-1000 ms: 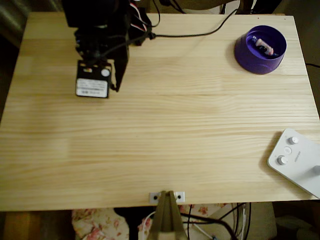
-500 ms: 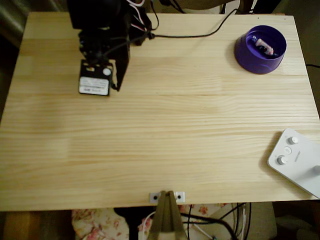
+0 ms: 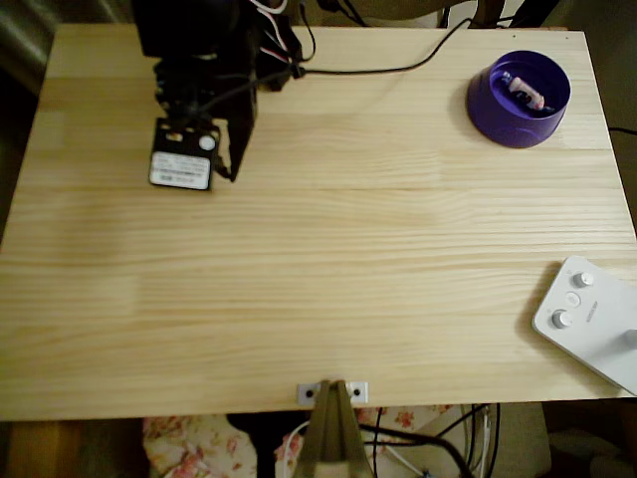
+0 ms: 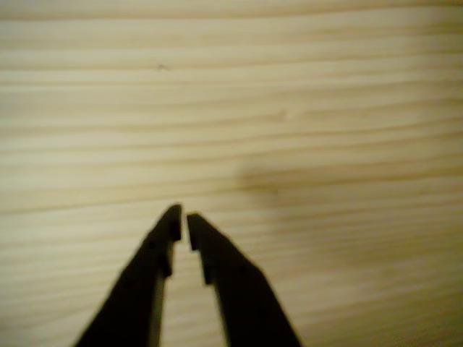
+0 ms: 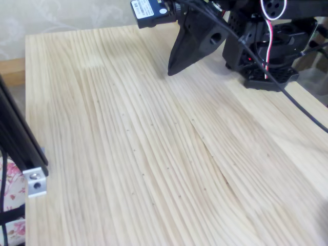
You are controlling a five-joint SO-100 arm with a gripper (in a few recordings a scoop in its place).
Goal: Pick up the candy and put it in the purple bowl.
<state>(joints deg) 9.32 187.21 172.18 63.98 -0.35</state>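
The purple bowl (image 3: 518,98) stands at the table's far right corner in the overhead view. The candy (image 3: 526,92), pinkish with pale ends, lies inside it on the flat bottom. My black gripper (image 3: 234,176) is far from both, at the table's far left, folded close to the arm's base. Its jaws are shut with nothing between them, and the tips point down just above bare wood. The wrist view has the two dark fingertips (image 4: 181,215) almost touching over plain wood grain. In the fixed view the gripper (image 5: 170,72) hangs a little above the tabletop.
A white device with knobs (image 3: 591,321) lies at the near right edge in the overhead view. The arm's base (image 5: 266,46) and its black cable (image 3: 388,68) sit along the far edge. A metal bracket (image 3: 332,391) is fixed at the near edge.
The arm's wrist has shifted very slightly toward the far left. The candy has stayed in the bowl.
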